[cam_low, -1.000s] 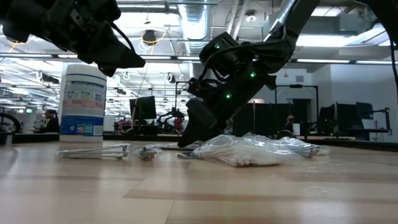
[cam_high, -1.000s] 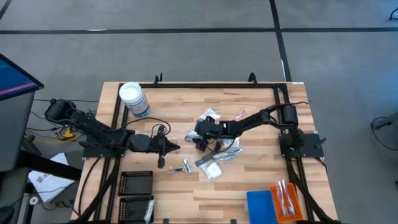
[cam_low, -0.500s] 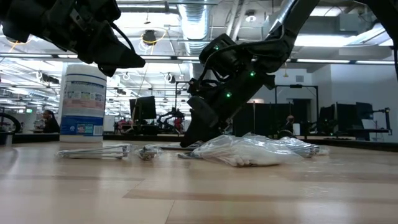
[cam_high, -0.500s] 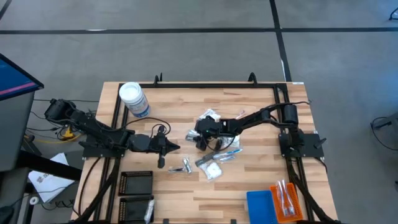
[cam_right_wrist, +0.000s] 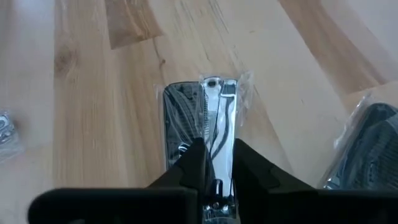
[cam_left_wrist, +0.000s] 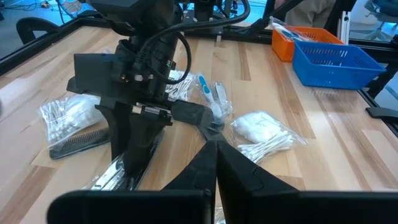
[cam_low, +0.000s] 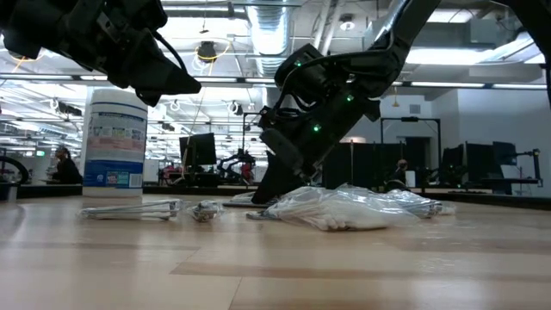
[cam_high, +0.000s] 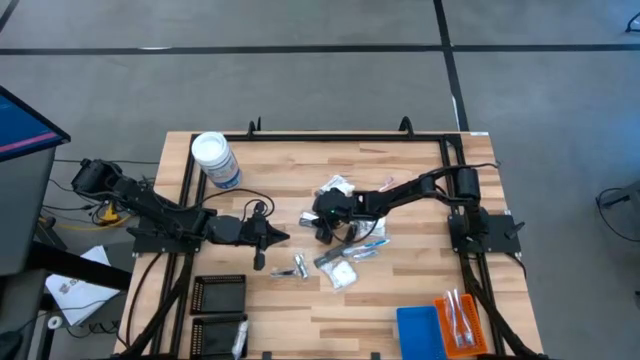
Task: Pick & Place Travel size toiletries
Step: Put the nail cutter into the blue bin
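Note:
The travel size toiletries lie in a loose pile mid-table: white sachets, a clear-wrapped blue toothbrush, silvery pieces. At the pile's left edge my right gripper points down at the table, shut on a clear packet that holds a silvery piece and a dark strip. The packet lies flat on the wood. My left gripper hovers shut to the left of the pile, above the table, with nothing in it. My right gripper pinches the packet's silvery piece between its two fingers, at the packet's near end. The fingers come from above, slanting down, and lie along the packet. The packet rests flat on the table.
A white-lidded round jar stands at the far left. Black trays sit at the near left; a blue tray and an orange tray sit at the near right. A black comb in a wrapper lies beyond the right gripper.
My right gripper has shut its fingers on the clear packet at the table and has shifted slightly toward the pile in the low view. The packet stays flat on the wood.

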